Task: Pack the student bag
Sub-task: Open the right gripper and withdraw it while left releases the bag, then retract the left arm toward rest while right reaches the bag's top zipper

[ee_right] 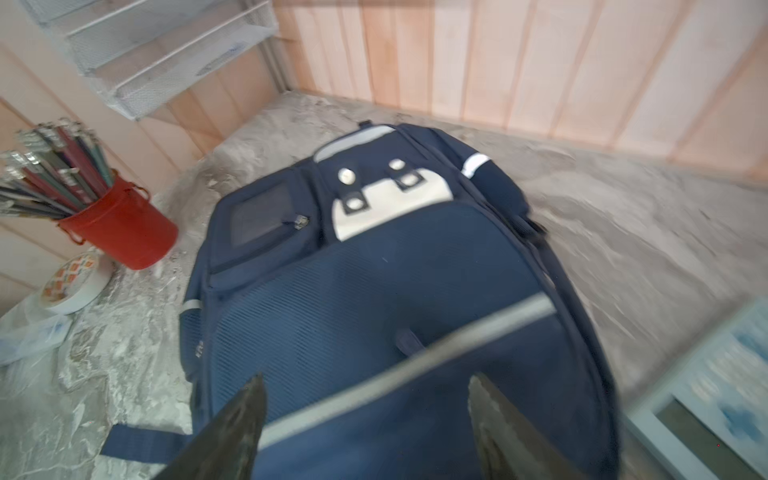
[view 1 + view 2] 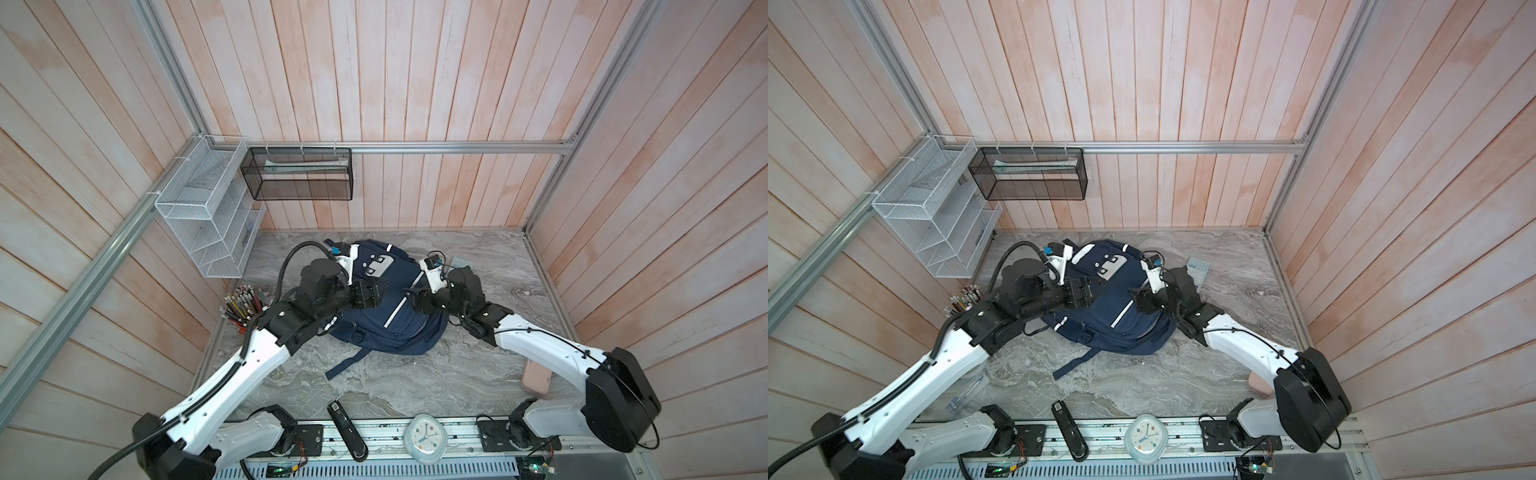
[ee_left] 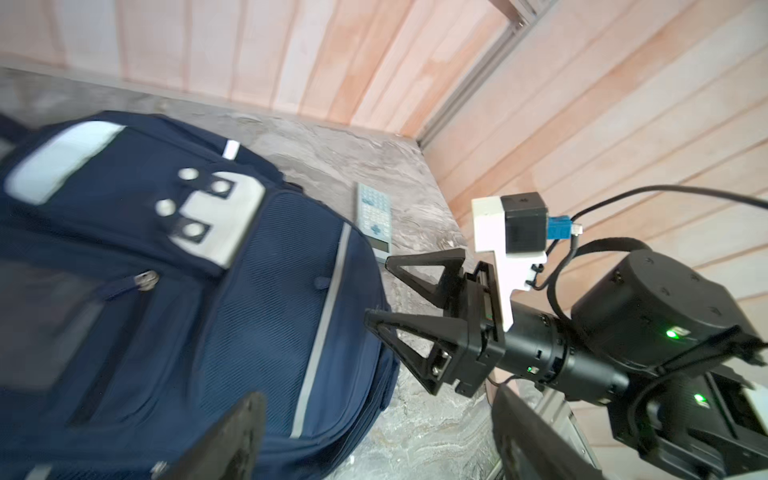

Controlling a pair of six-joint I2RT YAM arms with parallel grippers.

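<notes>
Student bag (image 2: 374, 330), navy with white reflective stripes and a white buckled flap, is lying flat on the marble table (image 2: 395, 382), toward the back. Left gripper (image 2: 376, 293) and right gripper (image 2: 409, 300) are hovering over its middle, facing each other, both spread wide and gripping nothing.

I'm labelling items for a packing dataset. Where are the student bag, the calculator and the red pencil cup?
student bag (image 2: 374, 324): in a top view, navy front panel.
calculator (image 3: 374, 216): left wrist view, keypad.
red pencil cup (image 1: 124, 232): right wrist view, red side wall.
</notes>
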